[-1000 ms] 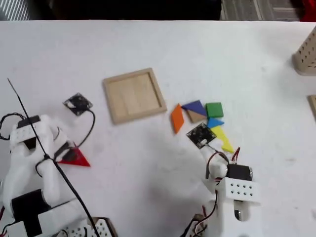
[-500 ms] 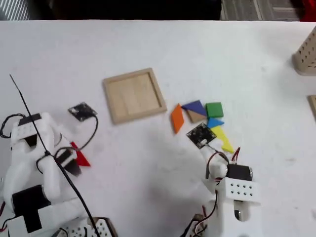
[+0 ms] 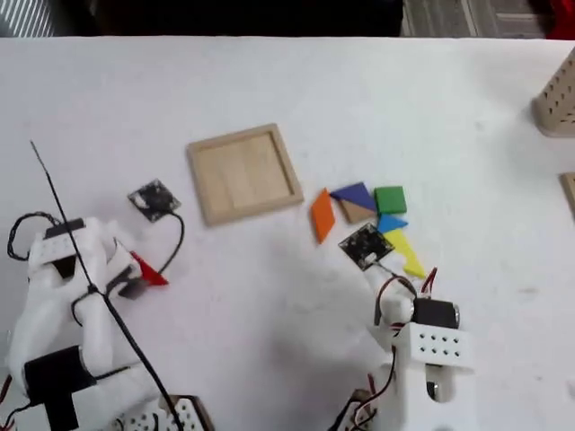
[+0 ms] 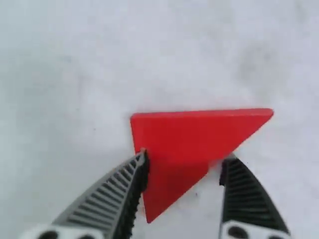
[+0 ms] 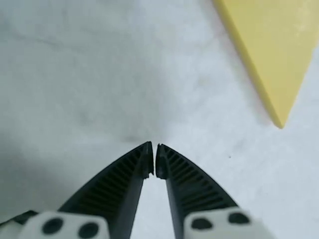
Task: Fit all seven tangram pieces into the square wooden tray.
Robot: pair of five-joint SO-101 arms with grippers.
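At the table's near edge, the left gripper (image 4: 183,167) is clamped on the red triangle (image 4: 194,132), one finger on either edge. The right gripper (image 5: 154,160) has its fingers pressed together on nothing, near the yellow triangle (image 5: 269,50), which is cut off in the right wrist view. Farther off, the orange parallelogram (image 3: 322,215), blue triangle (image 3: 353,194) and green square (image 3: 390,199) cluster just beside the square wooden tray (image 3: 199,184), its bare floor showing whole.

Robotics lab: white table (image 3: 467,108), exposed wiring (image 3: 181,236), perforated wooden block (image 3: 557,97).
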